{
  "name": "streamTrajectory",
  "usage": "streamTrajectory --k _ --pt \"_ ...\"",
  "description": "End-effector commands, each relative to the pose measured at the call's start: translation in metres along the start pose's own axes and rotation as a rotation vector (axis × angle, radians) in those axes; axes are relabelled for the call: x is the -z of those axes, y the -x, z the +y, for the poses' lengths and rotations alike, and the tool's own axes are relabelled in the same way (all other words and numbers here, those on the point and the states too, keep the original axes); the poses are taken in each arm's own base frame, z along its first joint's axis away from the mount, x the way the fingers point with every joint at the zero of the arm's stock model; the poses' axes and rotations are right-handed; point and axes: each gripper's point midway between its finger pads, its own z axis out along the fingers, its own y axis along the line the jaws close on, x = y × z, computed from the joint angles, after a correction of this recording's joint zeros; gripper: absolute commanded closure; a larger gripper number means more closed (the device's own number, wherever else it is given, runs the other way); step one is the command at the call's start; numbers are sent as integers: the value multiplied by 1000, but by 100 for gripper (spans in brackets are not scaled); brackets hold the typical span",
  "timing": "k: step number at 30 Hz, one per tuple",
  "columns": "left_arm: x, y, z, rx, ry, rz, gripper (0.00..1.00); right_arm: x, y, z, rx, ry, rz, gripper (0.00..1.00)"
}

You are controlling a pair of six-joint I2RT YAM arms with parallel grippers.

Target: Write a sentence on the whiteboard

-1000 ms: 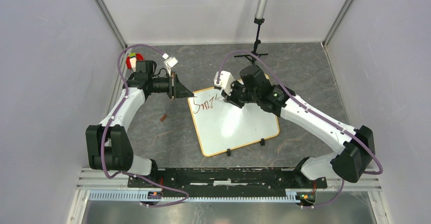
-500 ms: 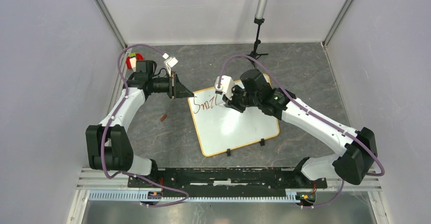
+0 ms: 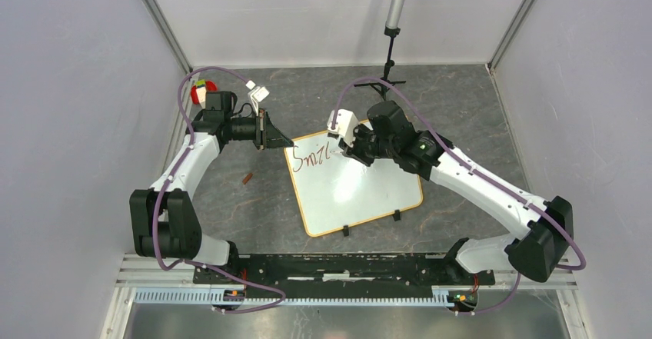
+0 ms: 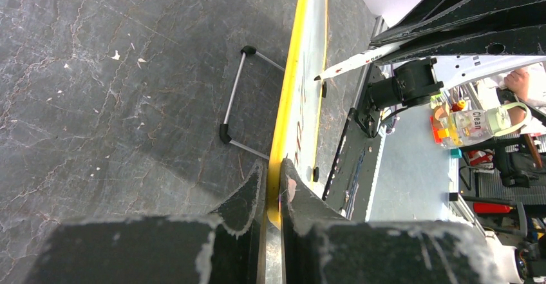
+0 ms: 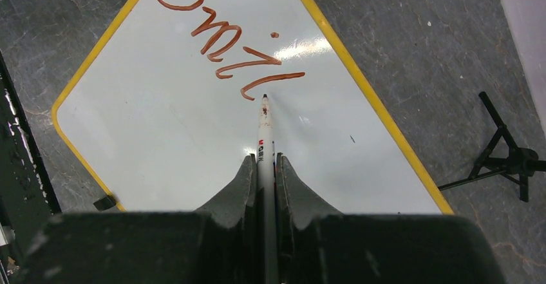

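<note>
whiteboard [image 3: 361,193] frame is clamped between left gripper [image 4: 273,170] jaws | marker [image 5: 264,136] is clamped in right gripper [image 5: 265,165] jaws, tip at sentence [image 5: 225,46] "Smil"

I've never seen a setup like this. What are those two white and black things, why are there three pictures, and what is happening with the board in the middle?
They are two robot arms bolted at the near edge of a grey table, each ending in a two-finger gripper. The wide picture comes from a fixed camera above and behind them; the other two come from small cameras on the wrists, each showing its own fingers. A whiteboard with a yellowish frame rests on the table. The left gripper pinches its edge, probably to steady it. The right gripper holds a marker, tip at the board, beside reddish lettering that reads roughly "Smil". A small black tripod stand sits behind the board.
</note>
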Motion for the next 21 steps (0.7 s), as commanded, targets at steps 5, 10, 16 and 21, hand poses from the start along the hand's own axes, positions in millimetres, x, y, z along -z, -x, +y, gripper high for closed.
streamTrajectory --k 5,10,16,21 --pt "-1 7 -1 -8 3 -14 97 3 14 -8 20 -26 -40 100" --pt "-2 6 0 -7 3 -12 97 0 7 -11 27 -41 -14 100" --pt "-2 6 1 -6 2 -11 98 -1 -1 -14 25 -53 6 100" --pt "-2 6 1 -7 3 -11 98 -1 -3 -15 27 -56 11 100"
